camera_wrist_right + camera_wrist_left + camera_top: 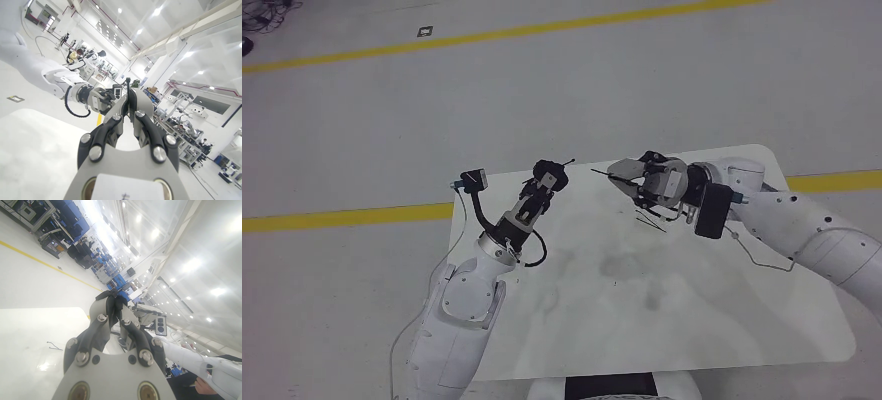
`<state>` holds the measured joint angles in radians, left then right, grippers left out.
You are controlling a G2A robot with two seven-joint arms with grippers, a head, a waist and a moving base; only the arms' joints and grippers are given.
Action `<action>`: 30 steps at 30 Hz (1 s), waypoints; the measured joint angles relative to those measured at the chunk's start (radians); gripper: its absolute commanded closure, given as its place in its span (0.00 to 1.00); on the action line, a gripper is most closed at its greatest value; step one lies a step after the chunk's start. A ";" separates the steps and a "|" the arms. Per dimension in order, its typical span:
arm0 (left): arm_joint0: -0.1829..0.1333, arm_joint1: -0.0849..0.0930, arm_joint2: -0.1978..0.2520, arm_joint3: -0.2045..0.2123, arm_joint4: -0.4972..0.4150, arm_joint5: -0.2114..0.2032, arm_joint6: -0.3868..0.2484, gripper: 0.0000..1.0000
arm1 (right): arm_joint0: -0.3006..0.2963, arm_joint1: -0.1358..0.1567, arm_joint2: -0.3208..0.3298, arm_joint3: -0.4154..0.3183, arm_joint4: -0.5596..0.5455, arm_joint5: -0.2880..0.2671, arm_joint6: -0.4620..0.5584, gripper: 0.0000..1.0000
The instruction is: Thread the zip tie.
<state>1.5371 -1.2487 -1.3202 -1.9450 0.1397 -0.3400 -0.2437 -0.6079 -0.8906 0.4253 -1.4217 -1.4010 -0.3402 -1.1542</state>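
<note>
My right gripper (627, 181) (128, 103) is shut on a thin black zip tie (128, 81). The tie's free end (602, 174) points toward the left arm. My left gripper (550, 172) (114, 300) hangs over the table's far edge, shut, with a short black strand (566, 162) and small black bits (113, 292) sticking out past its fingertips; this looks like a zip tie end. The two grippers face each other a short gap apart, both above the table. The left gripper (102, 102) shows beyond the right one's fingertips.
The white table (692, 300) (28, 323) has two loose black zip ties (650, 221) (53, 346) lying on it near the right gripper. A yellow floor line (342, 216) runs behind the table's far edge.
</note>
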 measured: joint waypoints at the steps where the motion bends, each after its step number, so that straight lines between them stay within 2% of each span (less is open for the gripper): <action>1: 0.000 0.000 0.000 0.000 0.000 0.000 0.000 1.00 | 0.004 -0.003 0.003 0.004 -0.021 0.000 -0.002 1.00; 7: 0.000 0.000 0.000 0.000 0.000 0.000 0.000 1.00 | 0.034 -0.030 -0.007 0.047 -0.085 0.000 -0.041 1.00; 17: 0.000 0.000 0.000 0.000 0.000 0.000 0.000 1.00 | 0.087 -0.086 -0.031 0.148 -0.078 0.000 -0.093 1.00; 30: 0.000 0.000 0.000 0.000 0.000 0.000 0.000 1.00 | 0.151 -0.137 -0.131 0.252 -0.038 0.000 -0.126 1.00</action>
<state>1.5371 -1.2487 -1.3202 -1.9450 0.1397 -0.3400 -0.2437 -0.4566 -1.0272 0.2946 -1.1700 -1.4388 -0.3400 -1.2804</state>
